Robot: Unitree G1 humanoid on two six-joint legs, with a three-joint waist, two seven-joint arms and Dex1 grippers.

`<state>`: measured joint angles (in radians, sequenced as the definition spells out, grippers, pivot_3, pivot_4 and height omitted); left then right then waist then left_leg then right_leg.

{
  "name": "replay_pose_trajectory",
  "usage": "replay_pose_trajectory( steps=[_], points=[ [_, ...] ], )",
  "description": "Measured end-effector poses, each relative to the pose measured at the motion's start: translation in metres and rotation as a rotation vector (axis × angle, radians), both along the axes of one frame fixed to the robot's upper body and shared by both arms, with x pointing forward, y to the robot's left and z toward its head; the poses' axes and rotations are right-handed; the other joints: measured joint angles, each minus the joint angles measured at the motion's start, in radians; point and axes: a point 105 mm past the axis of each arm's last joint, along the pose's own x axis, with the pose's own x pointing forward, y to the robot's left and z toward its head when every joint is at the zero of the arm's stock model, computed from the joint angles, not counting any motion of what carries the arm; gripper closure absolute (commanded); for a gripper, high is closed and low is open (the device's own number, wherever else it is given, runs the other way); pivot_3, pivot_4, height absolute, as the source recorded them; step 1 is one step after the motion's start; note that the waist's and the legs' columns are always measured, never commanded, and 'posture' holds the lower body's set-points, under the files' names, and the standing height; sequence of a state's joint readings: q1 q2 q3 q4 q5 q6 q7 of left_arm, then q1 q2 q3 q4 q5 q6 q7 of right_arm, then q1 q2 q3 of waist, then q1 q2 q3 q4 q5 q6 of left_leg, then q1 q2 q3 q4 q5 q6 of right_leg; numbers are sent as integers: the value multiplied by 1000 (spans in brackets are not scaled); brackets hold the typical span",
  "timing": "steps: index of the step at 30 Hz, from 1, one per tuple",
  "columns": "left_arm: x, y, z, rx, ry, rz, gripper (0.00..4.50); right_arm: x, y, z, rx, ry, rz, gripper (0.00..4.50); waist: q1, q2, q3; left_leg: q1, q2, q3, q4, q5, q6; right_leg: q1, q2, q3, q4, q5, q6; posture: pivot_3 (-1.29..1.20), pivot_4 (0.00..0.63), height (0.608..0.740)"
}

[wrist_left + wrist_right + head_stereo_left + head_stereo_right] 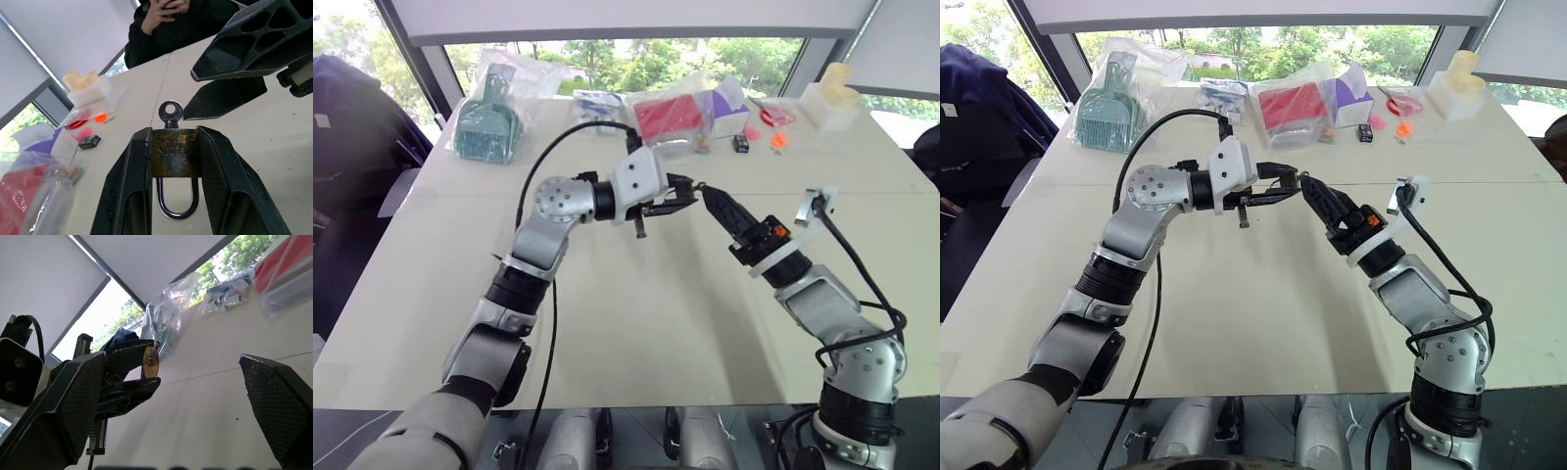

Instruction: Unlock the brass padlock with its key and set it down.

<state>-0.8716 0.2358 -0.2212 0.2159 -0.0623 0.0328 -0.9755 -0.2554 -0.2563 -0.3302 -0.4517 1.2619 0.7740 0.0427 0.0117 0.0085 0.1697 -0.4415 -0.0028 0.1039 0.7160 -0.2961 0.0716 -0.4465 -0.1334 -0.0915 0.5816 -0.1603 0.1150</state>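
Over the table, left gripper clamps the brass padlock; right gripper, seemingly level, gapes.

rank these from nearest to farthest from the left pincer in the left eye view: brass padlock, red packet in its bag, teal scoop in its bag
1. brass padlock: clamped in the left pincer itself, key in its base.
2. red packet: on the table's far edge, just beyond the pincer.
3. teal scoop: far-left corner of the table.

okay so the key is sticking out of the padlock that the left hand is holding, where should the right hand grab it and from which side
Grip the key by its flat round bow, the only part clear of the brass padlock. Probably come straight at the padlock's keyhole end, opposite the left hand, the open right hand closing on the bow's two flat faces.
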Motion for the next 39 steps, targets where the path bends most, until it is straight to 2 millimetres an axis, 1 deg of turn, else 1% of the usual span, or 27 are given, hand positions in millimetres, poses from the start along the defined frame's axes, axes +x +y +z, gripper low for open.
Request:
replay_pose_trajectory(
  steps=[3,6,7,13,16,22,25,27,29,34,39],
  points=[
    [-4,-2,3,-7,-11,-15,3732,3,3,1,6,0,9,2361,0,0,0,0,0,0,0,0,0,0,0,0,0,0,0,0,150,735],
    [-6,-4,2,-1,-15,-26,3732,4,7,5,13,-19,27,4048,0,0,0,0,0,0,0,0,0,0,0,0,0,0,0,0,150,735],
    [-6,-4,1,3,-12,-26,3732,4,9,6,13,-23,37,4421,0,0,0,0,0,0,0,0,0,0,0,0,0,0,0,0,150,735],
    [-6,-3,-1,19,-21,-21,3732,6,12,6,23,-19,51,4421,0,0,0,1,0,0,0,0,0,1,0,0,0,0,0,0,150,735],
    [-6,-4,1,22,-75,-11,3732,7,12,6,35,-20,44,4421,0,0,0,0,0,0,0,0,0,1,0,0,0,0,0,0,150,735],
    [-6,-5,7,28,-269,31,3732,9,16,10,120,-12,30,4421,0,0,0,1,0,0,0,0,0,1,0,0,0,0,0,0,150,735],
    [-5,-3,9,41,-418,67,3732,12,21,12,227,19,20,4421,-1,0,0,1,0,0,-1,1,-1,1,0,0,0,0,0,0,150,735],
    [-3,-3,9,32,-485,95,3732,14,23,14,302,45,11,4421,1,0,0,1,0,0,-1,3,-5,1,0,0,0,0,0,0,150,735],
    [-1,-1,9,29,-548,121,3732,16,24,16,351,64,1,4421,0,1,0,1,0,0,-1,3,-6,1,0,0,0,0,0,0,150,735],
    [0,-1,8,36,-684,161,3732,19,27,18,413,104,-12,4421,-2,1,0,1,0,0,-2,3,-6,1,0,0,0,0,0,0,150,735],
    [2,2,3,69,-770,165,3732,20,31,15,451,161,-15,4421,-2,1,0,1,0,1,-2,3,-6,1,0,0,0,0,0,0,150,735]
  ],
)
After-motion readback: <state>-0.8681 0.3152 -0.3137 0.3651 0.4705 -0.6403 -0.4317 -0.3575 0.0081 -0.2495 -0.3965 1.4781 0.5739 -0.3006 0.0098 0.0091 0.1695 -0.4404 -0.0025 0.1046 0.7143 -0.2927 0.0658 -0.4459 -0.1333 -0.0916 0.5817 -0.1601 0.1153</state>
